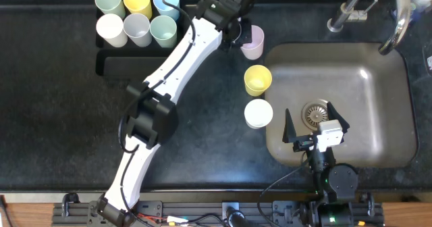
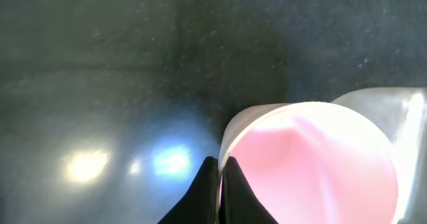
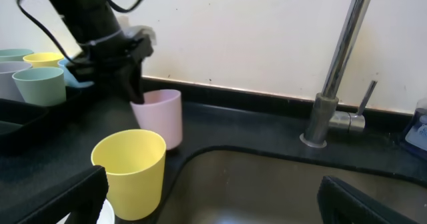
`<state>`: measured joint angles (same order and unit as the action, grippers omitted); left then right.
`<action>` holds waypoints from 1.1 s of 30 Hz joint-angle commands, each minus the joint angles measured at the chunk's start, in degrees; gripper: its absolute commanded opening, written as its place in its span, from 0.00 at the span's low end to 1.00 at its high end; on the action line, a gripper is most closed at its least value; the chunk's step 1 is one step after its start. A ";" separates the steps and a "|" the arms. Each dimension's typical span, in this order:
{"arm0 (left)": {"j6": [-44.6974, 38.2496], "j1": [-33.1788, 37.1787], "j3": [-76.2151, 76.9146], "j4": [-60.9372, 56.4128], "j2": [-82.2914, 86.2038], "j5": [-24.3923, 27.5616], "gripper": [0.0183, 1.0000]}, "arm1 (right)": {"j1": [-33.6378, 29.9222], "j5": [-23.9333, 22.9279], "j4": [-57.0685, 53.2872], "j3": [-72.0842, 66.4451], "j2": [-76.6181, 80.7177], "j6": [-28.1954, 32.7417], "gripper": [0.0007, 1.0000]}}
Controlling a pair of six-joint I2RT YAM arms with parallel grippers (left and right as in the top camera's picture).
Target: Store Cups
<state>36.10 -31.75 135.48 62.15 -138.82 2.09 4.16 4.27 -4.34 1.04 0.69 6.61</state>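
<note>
On the far-left tray (image 1: 128, 63) 6 cups (image 1: 137, 28) stand stored; left fingers (image 2: 207, 191) clamp the pink cup (image 1: 254, 43), right fingers (image 1: 289, 124) apart; yellow cup (image 1: 257, 80), white cup (image 1: 258, 113) remain

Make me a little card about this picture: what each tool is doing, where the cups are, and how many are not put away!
left tool: shut on the pink cup rim, beside the sink
right tool: open, over the sink
tray: six cups inside
not stored: three, the pink cup, yellow cup and white cup, on the counter
</note>
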 commanded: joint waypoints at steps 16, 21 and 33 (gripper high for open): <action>9.53 31.91 -49.75 -2.67 58.07 -7.50 0.02 | -0.07 0.37 0.31 -0.76 -0.48 -0.39 1.00; 10.45 39.98 -54.10 -2.73 56.76 -5.11 0.02 | -0.07 0.37 0.31 -0.76 -0.48 -0.39 1.00; 10.49 42.14 -54.10 -7.91 45.40 -5.16 0.02 | -0.07 0.37 0.31 -0.76 -0.48 -0.39 1.00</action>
<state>45.54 9.91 80.95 55.11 -91.88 -3.55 4.14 4.29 -4.32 1.04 0.69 6.61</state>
